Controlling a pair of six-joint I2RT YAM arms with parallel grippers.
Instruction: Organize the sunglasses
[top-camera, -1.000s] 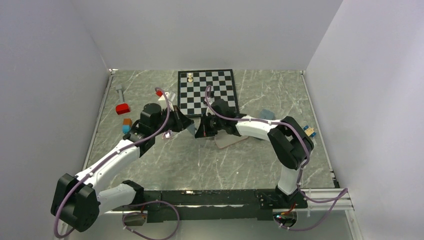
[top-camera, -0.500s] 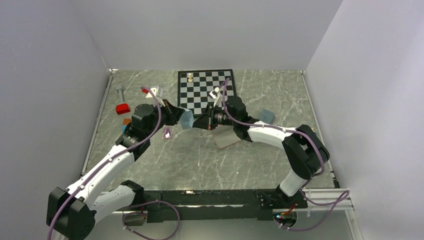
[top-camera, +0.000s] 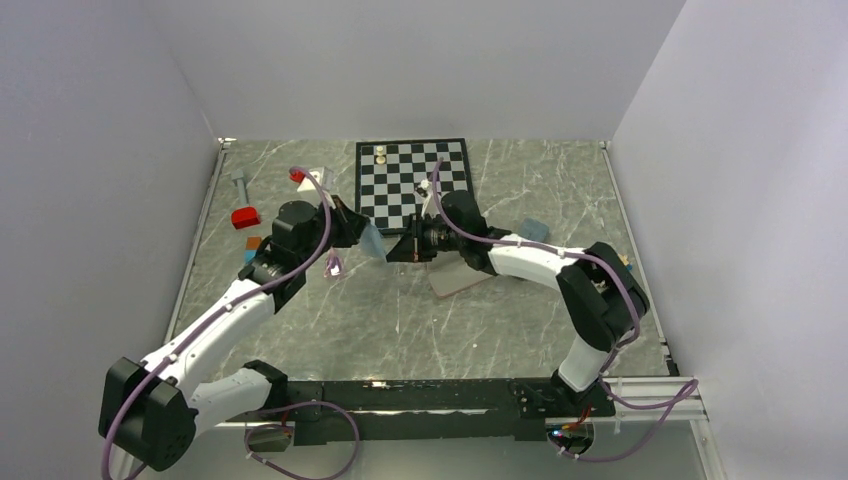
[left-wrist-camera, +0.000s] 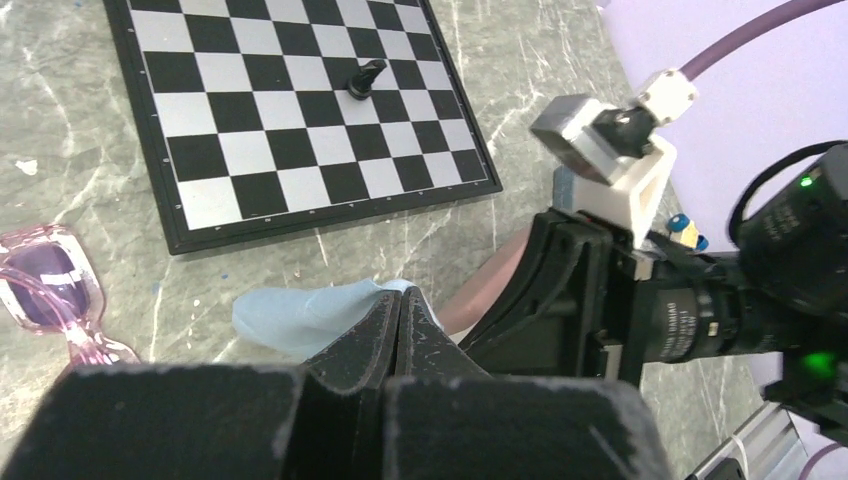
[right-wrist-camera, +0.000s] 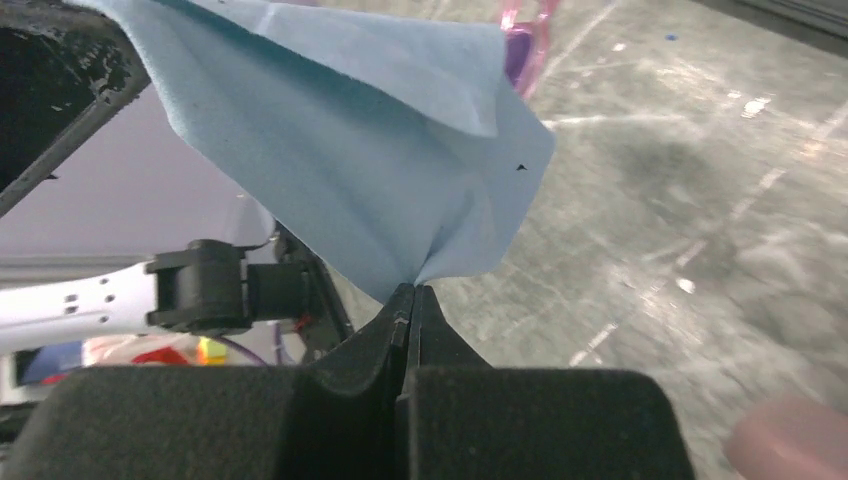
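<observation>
A light-blue cloth (top-camera: 373, 242) hangs between my two grippers above the table. My left gripper (top-camera: 358, 233) is shut on one corner of it (left-wrist-camera: 300, 315). My right gripper (top-camera: 402, 249) is shut on the opposite corner (right-wrist-camera: 380, 150). The purple-pink sunglasses (top-camera: 334, 266) lie on the table just left of the cloth, also in the left wrist view (left-wrist-camera: 50, 285) and behind the cloth in the right wrist view (right-wrist-camera: 525, 40). The white-framed sunglasses are out of view.
A pink case (top-camera: 462, 278) lies under the right arm. A blue-grey case lies to the right. A chessboard (top-camera: 415, 180) with a few pieces sits at the back. Red and coloured blocks (top-camera: 245, 217) lie at the left.
Both grippers have risen from the table with the cloth pinched between them. The right wrist swung up and back, and the cloth now hangs stretched in the air.
</observation>
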